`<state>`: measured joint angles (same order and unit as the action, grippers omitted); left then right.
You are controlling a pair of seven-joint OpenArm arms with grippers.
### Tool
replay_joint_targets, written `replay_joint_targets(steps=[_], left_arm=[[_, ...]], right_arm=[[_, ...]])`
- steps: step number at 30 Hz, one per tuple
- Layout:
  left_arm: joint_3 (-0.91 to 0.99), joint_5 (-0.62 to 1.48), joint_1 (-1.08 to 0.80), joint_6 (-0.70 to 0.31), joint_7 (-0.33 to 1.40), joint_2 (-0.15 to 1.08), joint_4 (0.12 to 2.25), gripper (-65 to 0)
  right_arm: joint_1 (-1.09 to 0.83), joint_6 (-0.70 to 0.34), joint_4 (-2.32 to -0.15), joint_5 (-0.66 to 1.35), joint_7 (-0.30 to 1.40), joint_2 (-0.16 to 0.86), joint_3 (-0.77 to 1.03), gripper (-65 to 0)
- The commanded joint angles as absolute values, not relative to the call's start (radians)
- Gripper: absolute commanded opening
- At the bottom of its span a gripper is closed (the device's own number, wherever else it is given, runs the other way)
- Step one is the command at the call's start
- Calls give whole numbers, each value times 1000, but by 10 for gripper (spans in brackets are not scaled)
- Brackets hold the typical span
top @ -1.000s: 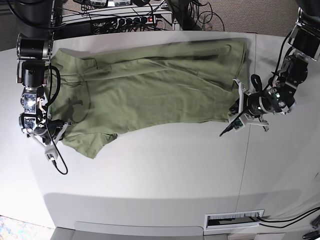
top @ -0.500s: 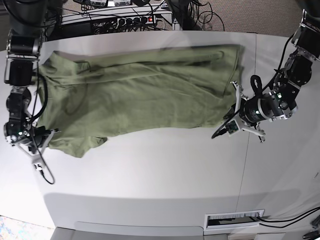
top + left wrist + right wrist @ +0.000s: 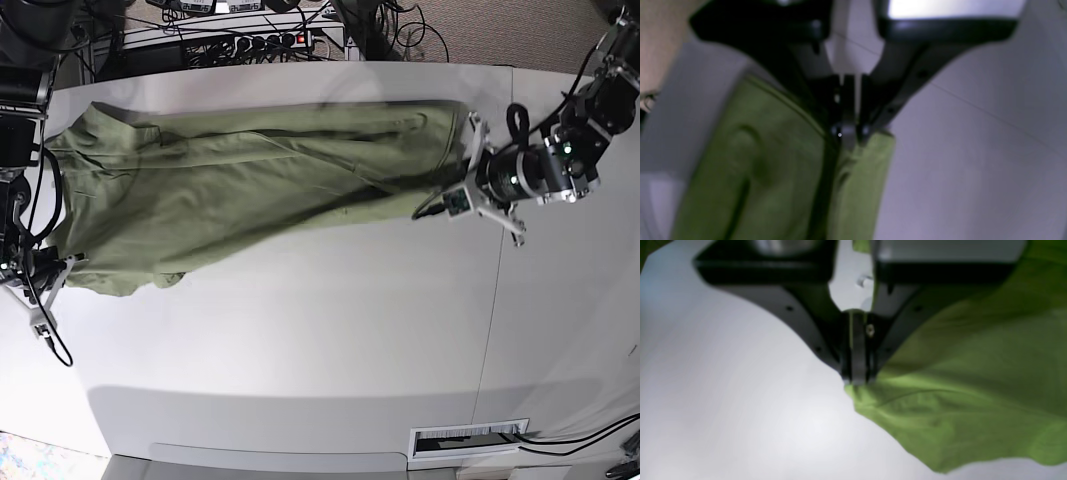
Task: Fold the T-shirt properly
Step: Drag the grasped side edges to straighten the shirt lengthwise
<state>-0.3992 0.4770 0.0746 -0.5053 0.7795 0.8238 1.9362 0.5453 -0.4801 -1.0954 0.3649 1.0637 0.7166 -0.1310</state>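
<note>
White tabletop (image 3: 330, 340) fills most of the base view, with a tangle of cables and a power strip (image 3: 265, 42) along the far edge. Across the far half of it lies the T-shirt (image 3: 250, 190), olive green, stretched long from left to right and partly doubled lengthwise.

At the left edge of that view the right claw (image 3: 40, 270) is clamped on the shirt's near-left corner; its wrist view shows the jaws together with a pinch of cloth (image 3: 923, 400) between the tips, the rest spreading away to the right over bare white. This grip looks meant to anchor one end so the cloth can be drawn taut.

At the right end the left claw (image 3: 458, 195) is likewise closed on the shirt's edge, the jaws meeting on a fold of fabric (image 3: 853, 166) that trails toward the camera. With both ends pinched, the shirt sags little and its long edges run fairly straight, which suits a clean fold.

Near of the shirt the tabletop is bare all the way to the front edge, so there is wide room to lay the cloth down. The far edge is clear of the cables, and the left end sits close to the tabletop's rim.
</note>
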Motion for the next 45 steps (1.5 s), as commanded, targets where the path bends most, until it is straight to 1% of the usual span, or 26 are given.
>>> replay_joint_targets(steps=[1, 10, 14, 22, 25, 28, 32, 35, 38, 39, 41, 42, 45], left_arm=[[-389, 484, 73, -500, 767, 846, 1958, -650], [-390, 488, -44, -500, 733, 860, 1969, -650], [-390, 488, -53, -500, 733, 859, 1968, -650], [-390, 514, -62, -500, 733, 859, 1968, -650], [-390, 518, -72, -500, 733, 859, 1968, -650], [-390, 517, -81, -500, 733, 859, 1968, -650], [-390, 518, -98, -506, 733, 859, 1968, -650], [-390, 521, -106, -534, 733, 859, 1968, -650], [-390, 521, -108, -537, 733, 859, 1968, -650], [-390, 521, -108, -536, 732, 859, 1968, -650], [-390, 521, -108, -537, 733, 859, 1968, -650], [-390, 521, -108, -537, 733, 859, 1968, -650], [-390, 521, -108, -537, 733, 859, 1968, -650]], right_arm=[[576, -476, -1113, 360, 1060, 743, -123, -650], [577, -485, -1113, 430, 1151, 748, -123, -650], [577, -521, -1113, 482, 1215, 748, -123, -650], [576, -522, -1113, 480, 1302, 748, -123, -650], [576, -522, -1113, 479, 1309, 751, -123, -650], [577, -522, -1113, 479, 1318, 764, -123, -650], [576, -522, -1113, 483, 1377, 791, -123, -650], [577, -522, -1113, 532, 1391, 813, -123, -650], [577, -522, -1113, 574, 1387, 827, -123, -650], [577, -522, -1113, 574, 1388, 828, -123, -639], [577, -522, -1113, 578, 1387, 828, -123, -537], [577, -522, -1113, 581, 1386, 828, -123, -507], [577, -521, -1113, 581, 1379, 828, -123, -499]])
